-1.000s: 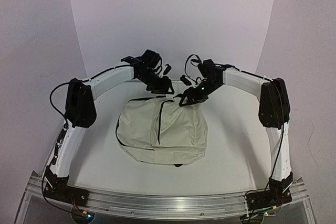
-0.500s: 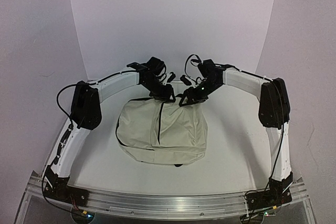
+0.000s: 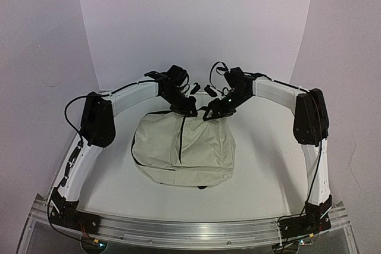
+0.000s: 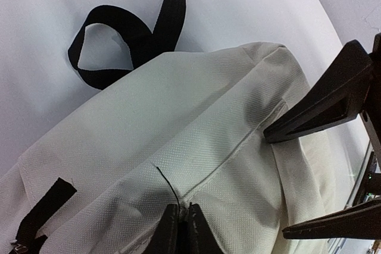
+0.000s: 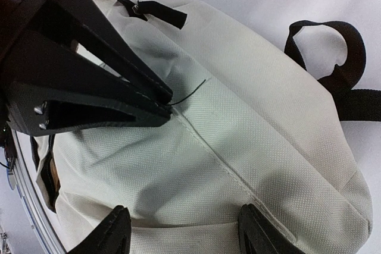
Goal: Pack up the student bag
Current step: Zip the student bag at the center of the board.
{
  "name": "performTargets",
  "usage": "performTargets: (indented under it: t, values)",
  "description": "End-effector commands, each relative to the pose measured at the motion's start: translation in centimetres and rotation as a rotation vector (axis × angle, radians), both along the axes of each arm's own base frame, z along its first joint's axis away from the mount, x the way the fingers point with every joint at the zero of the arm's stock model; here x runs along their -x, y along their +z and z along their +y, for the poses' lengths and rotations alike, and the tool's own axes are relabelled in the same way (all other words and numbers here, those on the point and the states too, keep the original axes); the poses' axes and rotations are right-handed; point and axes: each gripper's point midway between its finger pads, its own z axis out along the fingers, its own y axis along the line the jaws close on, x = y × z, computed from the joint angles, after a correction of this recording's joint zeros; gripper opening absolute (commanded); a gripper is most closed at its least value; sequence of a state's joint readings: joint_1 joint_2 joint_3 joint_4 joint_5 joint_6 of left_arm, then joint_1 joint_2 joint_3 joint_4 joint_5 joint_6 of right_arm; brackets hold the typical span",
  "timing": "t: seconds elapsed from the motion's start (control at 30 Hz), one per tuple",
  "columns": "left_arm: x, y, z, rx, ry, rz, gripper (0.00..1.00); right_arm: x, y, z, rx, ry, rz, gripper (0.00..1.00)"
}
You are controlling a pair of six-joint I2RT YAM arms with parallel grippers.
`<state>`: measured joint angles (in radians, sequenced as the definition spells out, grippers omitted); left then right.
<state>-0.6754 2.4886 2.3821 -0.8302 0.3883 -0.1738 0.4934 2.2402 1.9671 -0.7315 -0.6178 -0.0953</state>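
Note:
The student bag point(image 3: 184, 147), cream-beige with black zipper lines, lies flat in the middle of the table. My left gripper point(image 3: 189, 110) is at its far top edge. In the left wrist view this gripper point(image 4: 178, 211) is shut, pinching the bag's fabric point(image 4: 178, 117) at a seam where a thin black thread sticks out. My right gripper point(image 3: 209, 114) hovers just to the right of it. Its jaws point(image 5: 184, 213) stand open, fingertips point(image 5: 249, 230) resting on the bag's cloth point(image 5: 250, 123) astride a fold. The left gripper's fingers point(image 5: 119, 87) show close ahead of it.
A black carry loop and strap point(image 4: 107, 40) lie on the white table beyond the bag's top, and show in the right wrist view as the loop point(image 5: 339, 57). A black zipper pull point(image 5: 161, 11) sits on the bag's side. The curved white backdrop point(image 3: 196, 22) rises behind.
My left arm has moved down onto the bag's top edge, and its jaws have closed on the seam. The right arm and the bag have stayed put.

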Motion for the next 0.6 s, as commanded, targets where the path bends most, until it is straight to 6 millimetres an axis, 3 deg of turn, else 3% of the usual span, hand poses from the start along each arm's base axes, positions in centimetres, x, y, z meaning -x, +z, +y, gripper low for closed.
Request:
performTargets:
  t: [0.0, 0.1, 0.37, 0.57]
  values:
    - [0.0, 3.6, -0.2, 0.030, 0.008, -0.055, 0.02, 0.4, -0.5, 0.1, 0.011, -0.002, 0.034, 0.61]
    - [-0.1, 4.8, 0.0, 0.039, 0.026, -0.069, 0.00, 0.4, -0.7, -0.1, 0.020, -0.006, 0.033, 0.61]
    - [0.2, 10.9, 0.2, 0.140, 0.051, -0.153, 0.00, -0.3, -1.8, -0.7, 0.067, -0.031, 0.020, 0.61]
    - [1.2, 12.5, 0.7, 0.162, 0.049, -0.152, 0.00, -0.7, -2.4, -0.8, 0.085, -0.045, 0.017, 0.62]
